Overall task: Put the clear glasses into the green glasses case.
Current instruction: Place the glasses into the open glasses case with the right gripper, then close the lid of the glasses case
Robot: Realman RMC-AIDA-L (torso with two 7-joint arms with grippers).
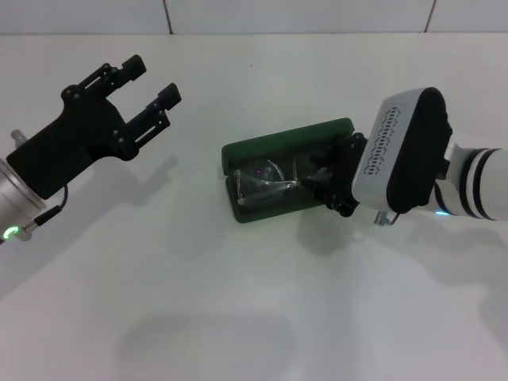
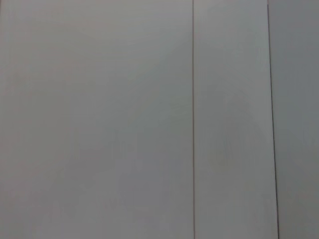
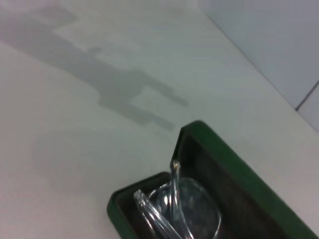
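Observation:
The green glasses case [image 1: 287, 136] lies open in the middle of the white table, its lid standing up on the far side. The clear glasses [image 1: 266, 182] rest in its dark lower half, tilted, with one temple arm sticking up. My right gripper [image 1: 324, 181] is at the case's right end, right against the glasses. The right wrist view shows the case [image 3: 234, 162] with the glasses [image 3: 185, 211] inside. My left gripper [image 1: 155, 83] hangs open above the table, well to the left of the case, holding nothing.
The white table [image 1: 238, 317] runs back to a tiled wall [image 1: 302, 16]. The left wrist view shows only pale wall panels [image 2: 99, 119] with thin vertical seams. Arm shadows fall on the table around the case.

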